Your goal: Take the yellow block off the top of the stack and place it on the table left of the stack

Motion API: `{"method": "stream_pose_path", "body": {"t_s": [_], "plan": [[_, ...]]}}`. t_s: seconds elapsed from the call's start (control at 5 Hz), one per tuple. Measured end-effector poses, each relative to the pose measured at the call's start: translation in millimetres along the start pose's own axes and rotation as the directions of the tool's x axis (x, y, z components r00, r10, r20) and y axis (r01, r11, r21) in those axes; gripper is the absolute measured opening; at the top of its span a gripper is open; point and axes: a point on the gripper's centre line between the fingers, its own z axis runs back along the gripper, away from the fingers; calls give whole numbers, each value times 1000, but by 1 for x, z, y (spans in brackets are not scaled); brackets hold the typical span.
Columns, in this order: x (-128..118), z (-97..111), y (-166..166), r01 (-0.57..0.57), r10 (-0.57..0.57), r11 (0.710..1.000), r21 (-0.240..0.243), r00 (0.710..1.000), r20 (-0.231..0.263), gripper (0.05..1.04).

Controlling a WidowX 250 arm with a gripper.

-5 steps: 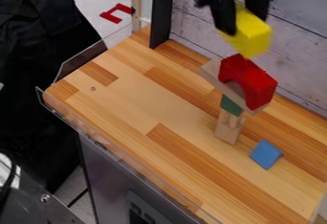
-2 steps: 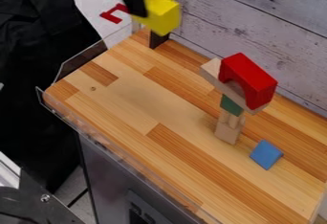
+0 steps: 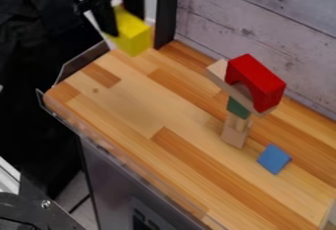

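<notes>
At the upper left, above the counter's back left corner, hangs the gripper (image 3: 122,21), shut on a yellow block (image 3: 131,32). To its right and lower down, a stack stands on the wooden counter (image 3: 125,103). Its base is a light wooden block (image 3: 234,134) with narrow wooden pieces above it, then a green block (image 3: 238,107). A tilted wooden plank (image 3: 218,75) lies across the green block, and a red arch block (image 3: 256,80) rests on the plank. In front of the stack, a blue block (image 3: 273,158) lies on the counter.
A whitewashed plank wall (image 3: 263,27) runs behind the counter, with a black post (image 3: 166,13) at the back left corner. A clear guard (image 3: 82,62) edges the left side. Dark cloth (image 3: 39,76) hangs left of the counter, and metal parts (image 3: 46,214) are at the lower left.
The gripper has moved left from above the stack, carrying the yellow block, and most recently further left and down. The stack and blue block have kept their places.
</notes>
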Motion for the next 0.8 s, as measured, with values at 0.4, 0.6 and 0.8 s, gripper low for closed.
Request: {"method": "stream_pose_path", "body": {"t_s": [0.4,0.6,0.8], "plan": [[-7,-32,5,-39,37,998,43,999,36,552],[-14,-48,6,-102,102,995,22,995,-1,552],[-14,-61,-1,-179,178,984,-29,984,-26,552]]}}
